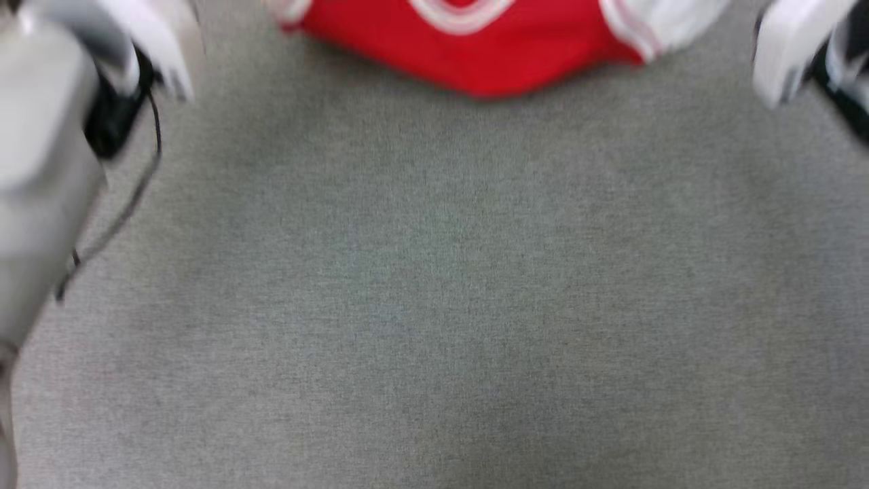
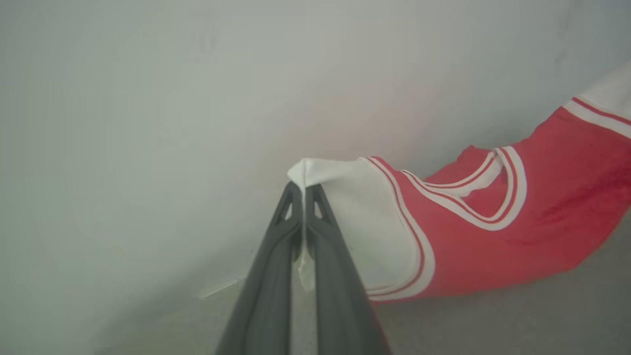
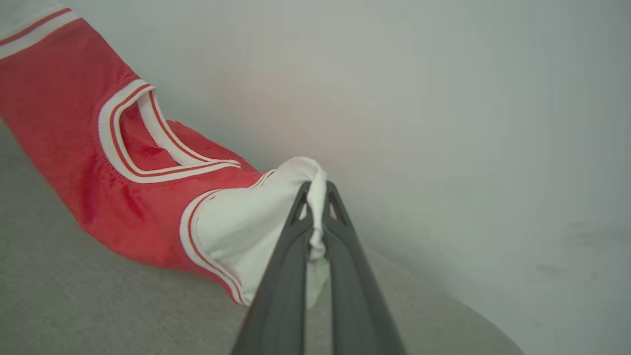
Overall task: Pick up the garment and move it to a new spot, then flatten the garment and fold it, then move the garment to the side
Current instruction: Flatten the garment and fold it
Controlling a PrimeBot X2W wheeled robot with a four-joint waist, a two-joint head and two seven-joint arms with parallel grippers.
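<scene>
The garment (image 1: 475, 61) is red with white sleeves and a striped neck trim, and it stretches across the top of the head view between my two pale arms. In the left wrist view my left gripper (image 2: 303, 190) is shut on the tip of one white sleeve (image 2: 365, 222), and the red body (image 2: 493, 246) sags away to the right. In the right wrist view my right gripper (image 3: 318, 190) is shut on the other white sleeve (image 3: 246, 227), with the red body (image 3: 64, 123) trailing left. The garment's lower part is out of view.
A grey fabric-covered surface (image 1: 434, 305) spreads below the garment. My left forearm (image 1: 47, 149) with a thin black cable (image 1: 129, 204) stands at the left edge, and my right forearm (image 1: 794, 47) at the upper right. A pale wall (image 2: 197, 98) lies behind.
</scene>
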